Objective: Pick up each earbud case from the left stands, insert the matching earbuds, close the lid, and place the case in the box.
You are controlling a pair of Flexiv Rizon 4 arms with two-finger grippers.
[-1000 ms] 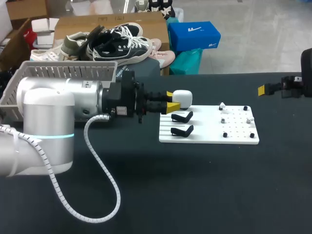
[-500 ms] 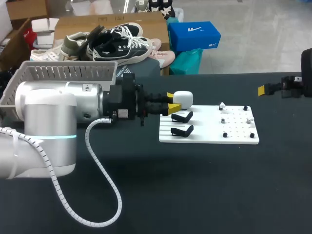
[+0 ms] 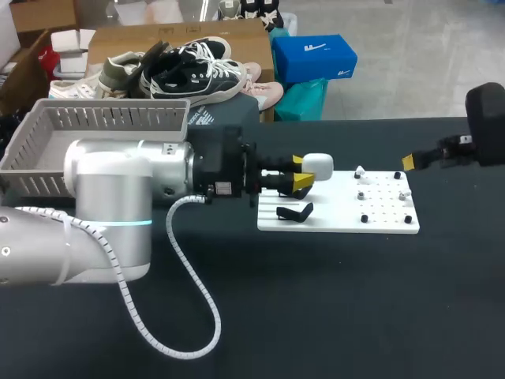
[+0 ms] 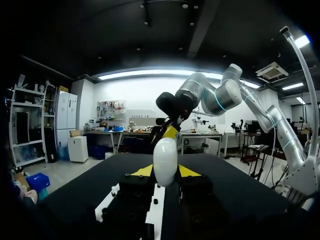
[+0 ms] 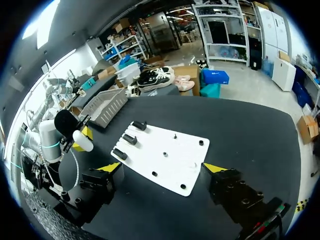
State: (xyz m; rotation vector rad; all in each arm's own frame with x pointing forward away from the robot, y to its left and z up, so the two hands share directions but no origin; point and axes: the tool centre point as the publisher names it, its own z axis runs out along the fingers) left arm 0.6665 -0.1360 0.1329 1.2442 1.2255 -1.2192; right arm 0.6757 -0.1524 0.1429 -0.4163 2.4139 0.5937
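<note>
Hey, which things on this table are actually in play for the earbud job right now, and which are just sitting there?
In play: white earbud case, clamped in the left gripper.
Sitting there: white board, its empty black stands, small earbud-like pieces on it, grey basket, open right gripper.

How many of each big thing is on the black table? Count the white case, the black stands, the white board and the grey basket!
White egg-shaped earbud case: 1 (held in the left gripper)
Black hooked stands: 3
White flat pegboard: 1
Grey slatted plastic basket: 1
Total: 6
</note>
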